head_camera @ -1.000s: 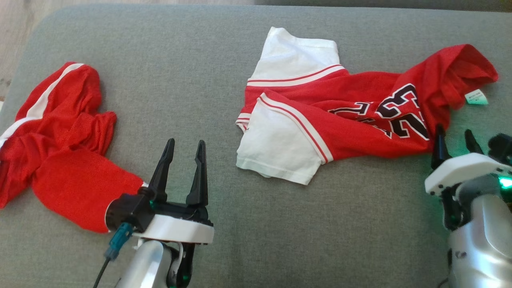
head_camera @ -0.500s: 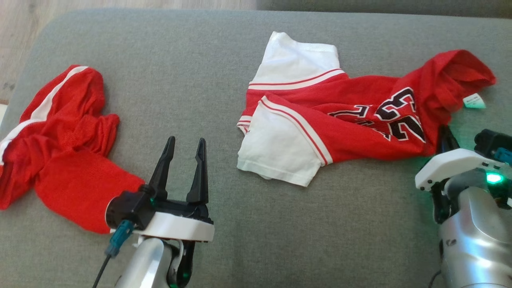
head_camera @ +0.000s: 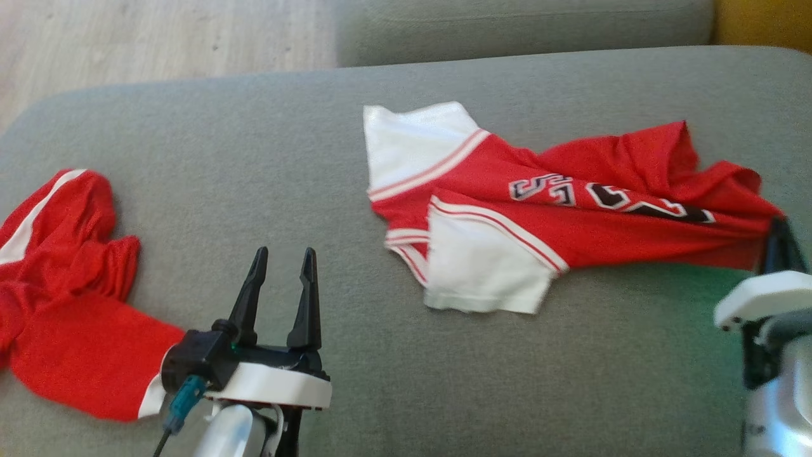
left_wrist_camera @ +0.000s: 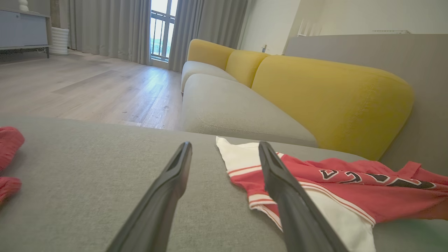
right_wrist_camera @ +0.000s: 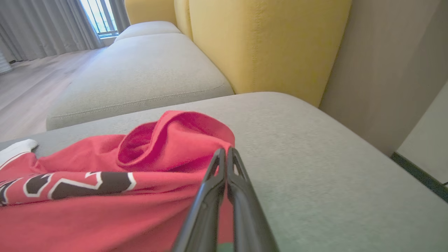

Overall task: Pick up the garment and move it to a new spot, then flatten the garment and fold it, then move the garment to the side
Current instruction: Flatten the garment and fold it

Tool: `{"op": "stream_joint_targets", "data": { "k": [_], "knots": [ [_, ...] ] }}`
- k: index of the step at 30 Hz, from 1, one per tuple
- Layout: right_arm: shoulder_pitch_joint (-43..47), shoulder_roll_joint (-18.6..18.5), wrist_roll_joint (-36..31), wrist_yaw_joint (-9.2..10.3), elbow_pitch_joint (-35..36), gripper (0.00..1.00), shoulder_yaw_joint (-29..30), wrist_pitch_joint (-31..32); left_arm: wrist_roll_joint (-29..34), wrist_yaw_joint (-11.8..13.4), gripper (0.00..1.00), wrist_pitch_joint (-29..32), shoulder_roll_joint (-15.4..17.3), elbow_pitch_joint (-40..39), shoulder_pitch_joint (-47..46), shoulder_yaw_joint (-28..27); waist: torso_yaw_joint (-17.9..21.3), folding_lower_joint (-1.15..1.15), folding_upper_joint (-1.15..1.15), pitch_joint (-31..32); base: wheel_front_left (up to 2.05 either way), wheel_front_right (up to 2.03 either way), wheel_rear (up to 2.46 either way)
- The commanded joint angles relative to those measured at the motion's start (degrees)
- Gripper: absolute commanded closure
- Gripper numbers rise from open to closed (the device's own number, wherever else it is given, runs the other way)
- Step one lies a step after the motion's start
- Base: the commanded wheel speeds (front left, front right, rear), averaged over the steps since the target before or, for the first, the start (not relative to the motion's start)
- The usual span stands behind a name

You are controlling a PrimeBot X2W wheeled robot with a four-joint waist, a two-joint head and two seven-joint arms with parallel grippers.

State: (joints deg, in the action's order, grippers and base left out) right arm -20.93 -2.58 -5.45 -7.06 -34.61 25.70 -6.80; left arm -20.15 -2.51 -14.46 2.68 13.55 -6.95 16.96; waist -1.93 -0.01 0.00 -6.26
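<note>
The garment (head_camera: pixel 571 216) lay toward the right edge of the grey cushion (head_camera: pixel 254 139), its red end pinched in the clenched right claw (right_wrist_camera: pixel 226 151) and its white sleeves nearer the middle. The left claw (head_camera: pixel 282 257) hung released near the front edge, well apart from it. To lift well, I judged, the right arm should rise slowly so the thin cloth could not slip, clear of the other red garment (head_camera: pixel 57 304) at the left edge.

Black, white-edged lettering (head_camera: pixel 609 195) runs across the red jersey (head_camera: pixel 507 222), right of centre; it is too creased to read.
</note>
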Motion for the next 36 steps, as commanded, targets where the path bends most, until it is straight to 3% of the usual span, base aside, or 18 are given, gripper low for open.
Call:
{"op": "stream_joint_targets", "data": {
  "k": [1,7,11,15,20,25,26,27,28,36],
  "knots": [
    [0.07,-0.3,-0.16,-0.43,5.44,1.0,-0.64,1.03,0.23,0.07,0.0,-0.54,0.2,-2.01,-1.77,-1.64,1.31,0.01,0.0,0.9,0.0,0.0,0.0],
    [2.51,-0.3,-2.65,-0.43,17.46,1.0,-3.05,6.53,-0.03,0.03,0.0,-0.54,0.2,-2.08,-2.02,-0.73,0.45,0.01,0.0,-0.18,0.0,0.0,0.0],
    [1.84,-0.3,-5.28,-0.43,19.17,1.0,-6.36,11.02,-0.06,0.0,0.0,-0.54,0.2,-1.75,-2.53,-0.54,-1.66,0.01,0.0,-1.34,0.0,0.0,0.0],
    [0.12,-0.3,-6.98,-0.43,15.61,1.0,-10.19,13.55,-0.13,-0.07,0.0,-0.54,0.2,-1.55,-3.06,-0.34,-3.88,0.01,0.0,-2.34,0.0,0.0,0.0],
    [-2.04,-0.3,-10.8,-0.43,6.25,1.0,-12.28,15.47,-0.16,-0.2,0.0,-0.54,0.2,-1.1,-3.64,0.14,-6.02,0.01,0.0,-2.94,0.0,0.0,0.0],
    [-3.43,-0.3,-8.69,-0.43,-3.22,1.0,-12.1,16.18,-0.4,0.13,0.0,-0.54,0.2,-1.3,-3.77,0.25,-6.76,0.01,0.0,-2.87,0.0,0.0,0.0],
    [-3.72,-0.3,-8.42,-0.43,-4.22,0.31,-12.06,15.44,-0.37,0.2,0.0,-0.54,0.2,-1.36,-3.73,0.12,-6.65,0.01,0.0,-2.87,0.0,0.0,0.0],
    [-3.72,-0.3,-8.42,-0.43,-4.22,0.31,-12.06,15.44,-0.37,0.2,0.0,-0.54,0.2,-1.36,-3.73,0.12,-6.65,0.01,0.0,-2.87,0.0,0.0,0.0],
    [-4.06,-0.3,-7.73,-0.43,-5.02,0.0,-11.83,14.38,-0.3,0.28,0.0,-0.54,0.2,-1.4,-3.65,-0.09,-6.4,0.01,0.0,-2.85,0.0,0.0,0.0],
    [-5.69,-0.3,1.39,-0.43,-6.3,0.0,-16.12,4.24,0.02,0.29,0.0,-0.54,0.2,-1.78,-3.41,-1.21,-2.45,0.01,0.0,-1.99,0.0,0.0,0.0]
  ]
}}
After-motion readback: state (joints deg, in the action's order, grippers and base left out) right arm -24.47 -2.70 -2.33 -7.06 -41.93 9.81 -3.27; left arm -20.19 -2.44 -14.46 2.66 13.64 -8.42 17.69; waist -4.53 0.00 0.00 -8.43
